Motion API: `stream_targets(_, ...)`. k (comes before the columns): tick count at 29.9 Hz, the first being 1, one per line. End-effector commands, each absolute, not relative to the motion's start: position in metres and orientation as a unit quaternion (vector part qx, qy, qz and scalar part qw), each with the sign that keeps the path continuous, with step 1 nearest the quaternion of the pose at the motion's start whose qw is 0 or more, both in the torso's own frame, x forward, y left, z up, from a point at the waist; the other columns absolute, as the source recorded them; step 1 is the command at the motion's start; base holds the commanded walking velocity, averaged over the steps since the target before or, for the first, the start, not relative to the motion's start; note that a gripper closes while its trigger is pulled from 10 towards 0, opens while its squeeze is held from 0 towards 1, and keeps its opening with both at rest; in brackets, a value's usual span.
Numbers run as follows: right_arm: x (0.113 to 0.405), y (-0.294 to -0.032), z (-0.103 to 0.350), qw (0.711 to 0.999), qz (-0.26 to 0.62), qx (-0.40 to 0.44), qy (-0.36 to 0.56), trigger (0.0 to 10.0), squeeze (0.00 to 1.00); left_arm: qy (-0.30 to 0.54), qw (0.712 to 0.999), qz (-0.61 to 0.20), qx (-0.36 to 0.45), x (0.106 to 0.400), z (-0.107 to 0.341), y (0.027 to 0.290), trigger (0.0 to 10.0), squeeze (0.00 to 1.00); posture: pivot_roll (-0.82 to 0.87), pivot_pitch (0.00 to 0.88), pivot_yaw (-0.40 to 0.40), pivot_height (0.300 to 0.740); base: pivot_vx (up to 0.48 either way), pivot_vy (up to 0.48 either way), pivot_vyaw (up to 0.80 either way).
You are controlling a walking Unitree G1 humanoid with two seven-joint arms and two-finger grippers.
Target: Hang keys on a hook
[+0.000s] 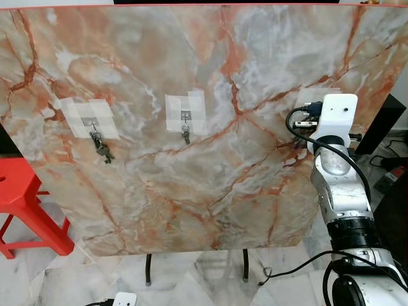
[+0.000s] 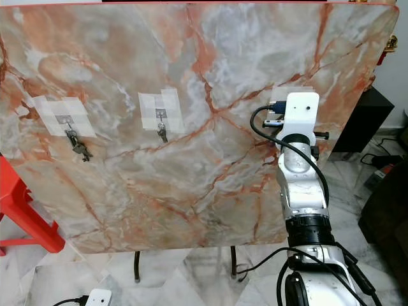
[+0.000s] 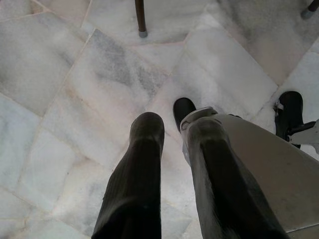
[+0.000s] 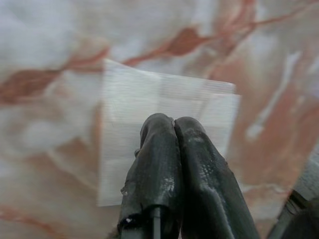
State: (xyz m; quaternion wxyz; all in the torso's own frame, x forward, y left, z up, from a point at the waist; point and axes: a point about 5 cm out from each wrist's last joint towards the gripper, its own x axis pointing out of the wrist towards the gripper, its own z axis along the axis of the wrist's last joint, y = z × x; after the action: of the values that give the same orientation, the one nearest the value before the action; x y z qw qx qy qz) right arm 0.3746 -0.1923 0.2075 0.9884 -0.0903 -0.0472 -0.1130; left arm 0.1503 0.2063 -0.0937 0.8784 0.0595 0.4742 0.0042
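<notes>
At the marble board [image 1: 210, 127], right end effector [image 4: 172, 124] clenched, pressed to the third taped patch [image 4: 149, 99]. Its keys aren't visible; other keys [image 1: 102, 150] hang already. Risk: blind approach misses the hook.

This looks like a room in a home, set up as a practice spot. The floor [image 1: 210, 280] is pale veined marble tile. A large marble-patterned board [image 1: 210, 127] stands upright on thin dark legs [image 1: 148, 269], with small hooks [image 1: 185, 117] fixed to it under patches of white tape [image 1: 90, 118]. A red plastic stool [image 1: 25, 204] stands at the left, and dark furniture [image 2: 357, 121] with loose cables [image 2: 376, 162] on the floor sits at the right.
</notes>
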Motion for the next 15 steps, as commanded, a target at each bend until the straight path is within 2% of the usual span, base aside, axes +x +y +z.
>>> stream_targets(1,0.3781,-0.1901,0.2196,0.988,-0.103,-0.093,-0.064,10.0,0.00,0.492,0.869,0.004,0.061,0.1416,-0.0975,0.2066,10.0,0.00,-0.05,0.000,-0.006,0.740,0.000,0.000,0.00)
stream_targets(15,0.3839,-0.1871,0.2141,0.988,-0.091,-0.119,-0.036,10.0,0.00,0.490,0.869,0.003,0.063,0.1425,-0.0970,0.2068,10.0,0.00,-0.05,0.000,0.004,0.740,0.000,0.000,0.00)
